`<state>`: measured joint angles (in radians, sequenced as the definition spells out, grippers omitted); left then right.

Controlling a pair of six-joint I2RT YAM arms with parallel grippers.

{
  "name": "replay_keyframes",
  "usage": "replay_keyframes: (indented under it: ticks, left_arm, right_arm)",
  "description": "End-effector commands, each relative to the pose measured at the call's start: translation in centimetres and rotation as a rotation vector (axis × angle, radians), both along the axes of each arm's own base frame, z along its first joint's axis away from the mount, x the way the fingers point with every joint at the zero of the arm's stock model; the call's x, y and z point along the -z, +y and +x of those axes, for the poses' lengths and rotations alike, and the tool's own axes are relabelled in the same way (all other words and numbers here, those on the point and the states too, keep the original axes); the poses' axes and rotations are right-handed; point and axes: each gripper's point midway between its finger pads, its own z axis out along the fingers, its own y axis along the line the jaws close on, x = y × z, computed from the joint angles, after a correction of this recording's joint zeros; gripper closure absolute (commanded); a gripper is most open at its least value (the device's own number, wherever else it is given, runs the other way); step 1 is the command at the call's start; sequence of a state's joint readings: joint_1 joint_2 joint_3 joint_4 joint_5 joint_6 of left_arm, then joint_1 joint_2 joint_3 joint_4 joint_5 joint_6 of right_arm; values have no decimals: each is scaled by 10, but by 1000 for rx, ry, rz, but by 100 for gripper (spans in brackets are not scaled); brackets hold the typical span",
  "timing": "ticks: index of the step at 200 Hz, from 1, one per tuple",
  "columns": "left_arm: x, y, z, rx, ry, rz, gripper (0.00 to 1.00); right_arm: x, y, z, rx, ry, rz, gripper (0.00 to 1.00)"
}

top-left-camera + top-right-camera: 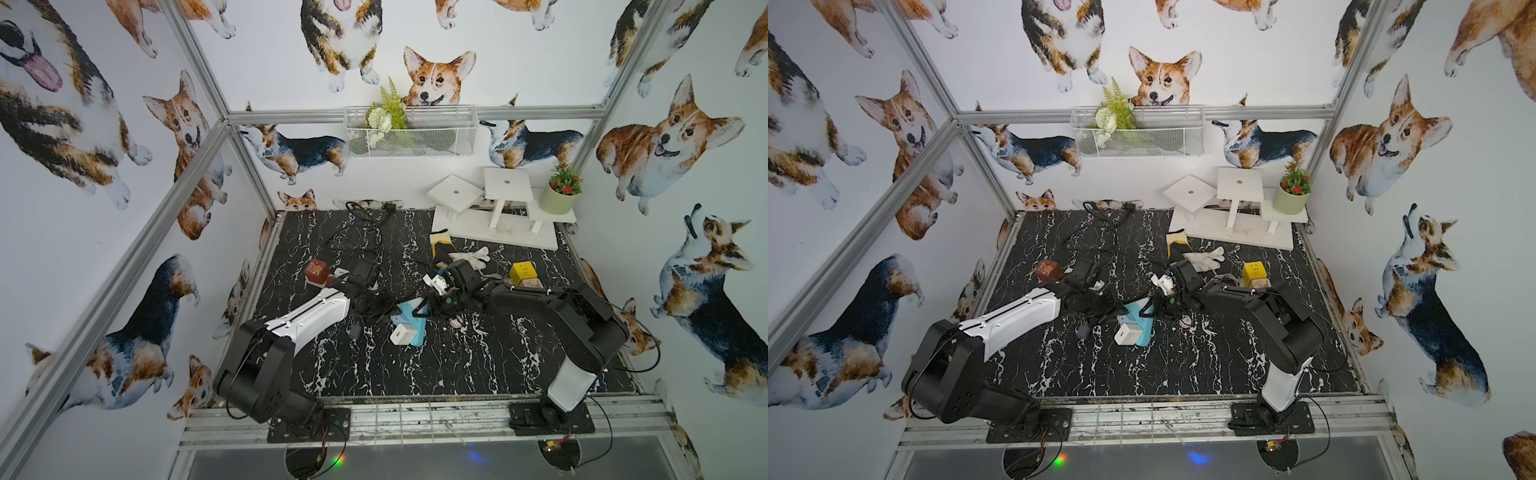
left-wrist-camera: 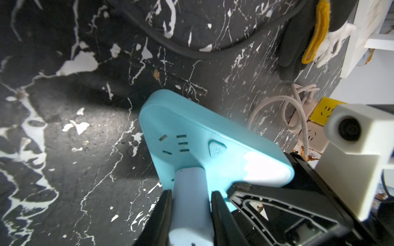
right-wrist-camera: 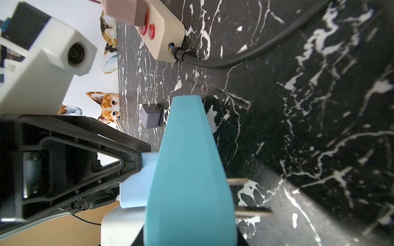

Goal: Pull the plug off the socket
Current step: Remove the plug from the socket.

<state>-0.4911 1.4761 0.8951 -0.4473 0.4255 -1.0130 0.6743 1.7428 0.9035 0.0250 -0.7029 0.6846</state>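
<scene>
1. In both top views the turquoise socket [image 1: 419, 332] sits near the middle of the black marble table [image 1: 415, 374], with the white plug [image 1: 401, 335] against its 8 o'clock side. The left arm [image 1: 316, 311] reaches in from 8 o'clock and the right arm [image 1: 540, 297] from 3 o'clock. Their fingertips are at the socket and plug.
2. In the left wrist view the left gripper [image 2: 191, 192] is clamped on the plug, one black finger tight on each flank. The plug butts flush against the socket's face, beside the empty slots [image 2: 174, 143] and the light button [image 2: 217, 149].
3. In the right wrist view the socket shows edge-on. The right gripper [image 3: 189, 236] appears pinched shut on its near end, though its own fingers barely show. Two bare prongs [image 3: 238, 181] stick out of the socket's back, clear of the table, so it seems held up on edge.
4. Progress: both grips look set — one on each part. No gap shows between plug and socket, so the pull itself is all that is left.
</scene>
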Motion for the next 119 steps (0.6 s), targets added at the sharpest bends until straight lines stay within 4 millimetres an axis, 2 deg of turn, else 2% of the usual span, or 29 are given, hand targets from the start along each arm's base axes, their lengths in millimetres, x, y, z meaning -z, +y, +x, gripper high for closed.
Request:
replay_keyframes:
  ticks: [1, 15, 55, 93, 119]
  left_arm:
    - [-8, -4, 0, 9, -23, -28, 88]
    - [-6, -3, -3, 11, -13, -29, 100]
    - [-7, -10, -5, 38, -12, -72, 100]
    - [-10, -19, -1, 85, -16, -147, 100]
    - [-10, -15, -1, 29, 22, -157, 100]
  right_arm:
    - [22, -17, -7, 55, 62, -116, 100]
    - [24, -20, -7, 61, 60, -131, 100]
    - [33, -32, -4, 115, 81, -167, 100]
    - [39, -50, 9, 244, 131, -122, 100]
    - [42, -53, 8, 218, 105, -152, 100]
